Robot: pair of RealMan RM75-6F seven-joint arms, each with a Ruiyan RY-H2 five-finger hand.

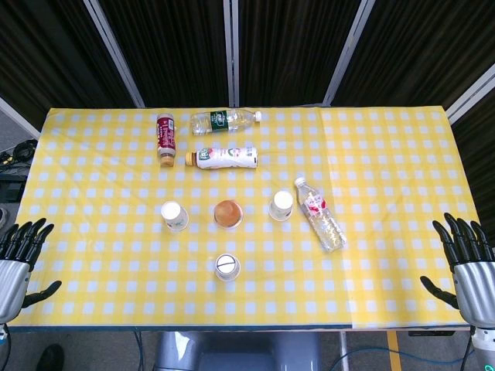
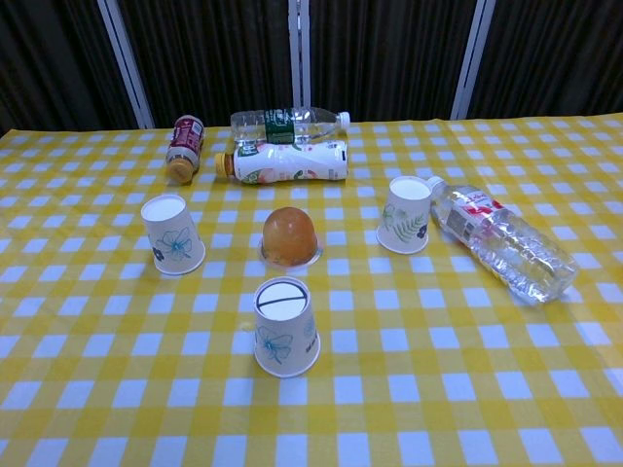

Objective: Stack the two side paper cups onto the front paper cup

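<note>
Three white paper cups stand upside down on the yellow checked tablecloth. The front cup (image 1: 227, 267) (image 2: 286, 328) is nearest the table's front edge. The left cup (image 1: 174, 216) (image 2: 172, 233) and the right cup (image 1: 281, 205) (image 2: 406, 214) stand further back on either side. My left hand (image 1: 17, 259) hovers at the table's left front corner, fingers spread, holding nothing. My right hand (image 1: 466, 259) is at the right front corner, fingers also spread and empty. Neither hand shows in the chest view.
An orange dome-shaped object (image 1: 228, 213) (image 2: 290, 236) sits between the side cups. A clear water bottle (image 1: 319, 214) (image 2: 498, 241) lies right of the right cup. Three more bottles lie at the back: white (image 1: 223, 158), clear with green label (image 1: 224, 120), dark red (image 1: 165, 139).
</note>
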